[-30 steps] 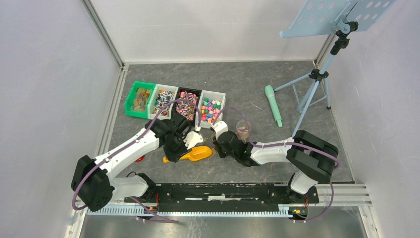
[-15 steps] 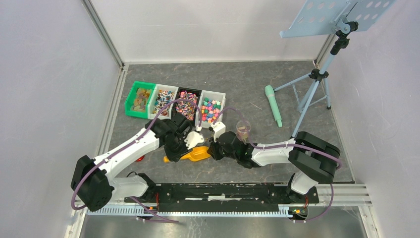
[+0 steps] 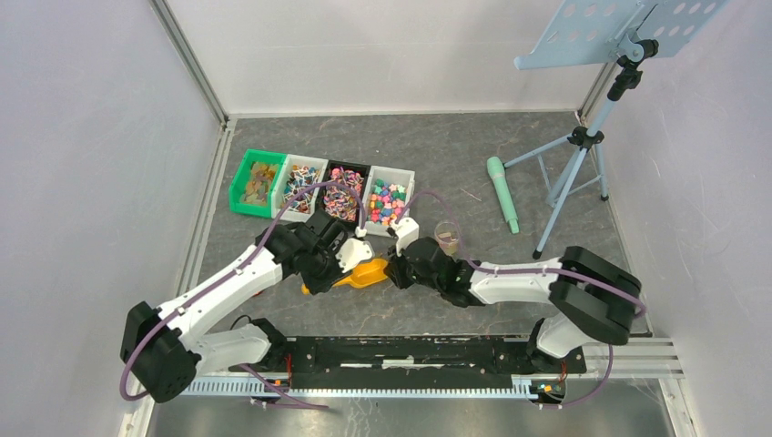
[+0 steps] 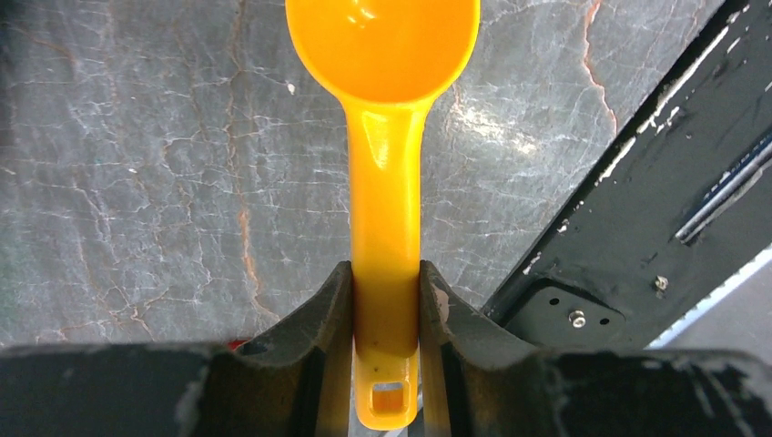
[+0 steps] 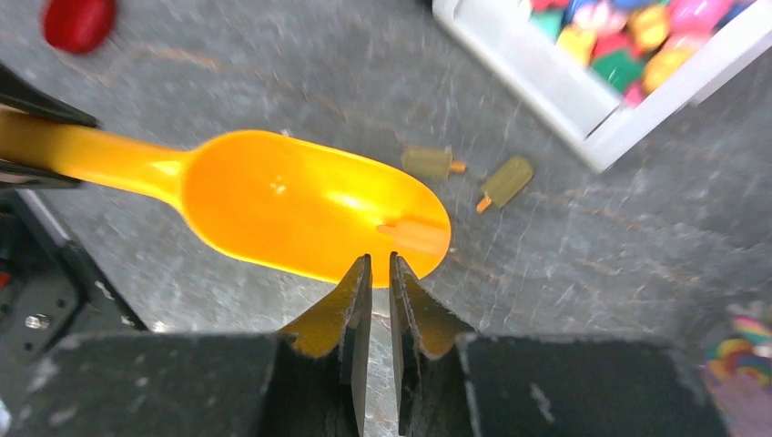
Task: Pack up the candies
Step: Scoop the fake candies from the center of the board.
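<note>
My left gripper (image 4: 386, 273) is shut on the handle of the orange scoop (image 4: 384, 55), which is held level just above the floor (image 3: 364, 273). In the scoop bowl (image 5: 300, 214) lies one orange popsicle-shaped candy (image 5: 414, 232). My right gripper (image 5: 380, 259) hovers at the bowl's tip, its jaws almost together with nothing between them. Two loose popsicle-shaped candies (image 5: 428, 162) (image 5: 506, 179) lie on the floor beyond the scoop. More candies fill a white bin (image 5: 583, 100) and the row of bins (image 3: 387, 202).
Several bins stand side by side, from the green one (image 3: 238, 187) to a white one. A small clear cup (image 3: 446, 237) stands right of my right gripper (image 3: 398, 269). A red lid (image 5: 79, 22) lies near the scoop handle. A green microphone (image 3: 502, 193) and a music-stand tripod (image 3: 583, 137) stand at the right.
Both grippers have moved only a little, the right one mostly upward. The scoop went along in my left gripper, and my right gripper closed in on the scoop's tip.
</note>
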You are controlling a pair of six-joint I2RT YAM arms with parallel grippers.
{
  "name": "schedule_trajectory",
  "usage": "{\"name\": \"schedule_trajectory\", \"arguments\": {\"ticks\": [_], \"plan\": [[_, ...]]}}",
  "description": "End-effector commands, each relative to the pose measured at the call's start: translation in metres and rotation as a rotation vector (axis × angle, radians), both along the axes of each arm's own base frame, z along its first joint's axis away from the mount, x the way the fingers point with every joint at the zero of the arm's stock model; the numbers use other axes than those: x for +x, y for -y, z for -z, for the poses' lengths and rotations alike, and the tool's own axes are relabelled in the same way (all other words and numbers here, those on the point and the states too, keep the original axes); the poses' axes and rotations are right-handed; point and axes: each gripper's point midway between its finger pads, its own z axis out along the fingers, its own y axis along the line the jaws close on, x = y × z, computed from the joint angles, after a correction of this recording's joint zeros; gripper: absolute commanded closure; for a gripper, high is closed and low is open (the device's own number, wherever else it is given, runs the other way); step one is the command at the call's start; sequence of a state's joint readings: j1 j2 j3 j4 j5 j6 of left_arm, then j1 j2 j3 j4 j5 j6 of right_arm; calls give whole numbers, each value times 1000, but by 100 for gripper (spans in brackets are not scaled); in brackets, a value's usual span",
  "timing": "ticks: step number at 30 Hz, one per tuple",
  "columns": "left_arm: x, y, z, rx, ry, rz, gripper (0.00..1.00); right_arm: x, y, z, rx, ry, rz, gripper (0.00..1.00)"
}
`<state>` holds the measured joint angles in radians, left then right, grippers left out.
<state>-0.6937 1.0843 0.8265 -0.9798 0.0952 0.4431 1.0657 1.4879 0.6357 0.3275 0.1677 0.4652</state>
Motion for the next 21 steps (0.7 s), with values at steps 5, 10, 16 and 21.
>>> {"name": "schedule_trajectory", "arguments": {"ticks": [5,10,16,21], "plan": [[27,21,-30,-186,203,-92,98,6,22,-132,224,202,52,79],[45,36,-64,-379,377,-140,98,6,52,-161,282,270,132,78],[54,21,-73,-393,479,-222,98,2,59,-156,254,247,139,77],[52,22,-79,-478,532,-227,98,5,61,-144,221,248,150,77]]}}
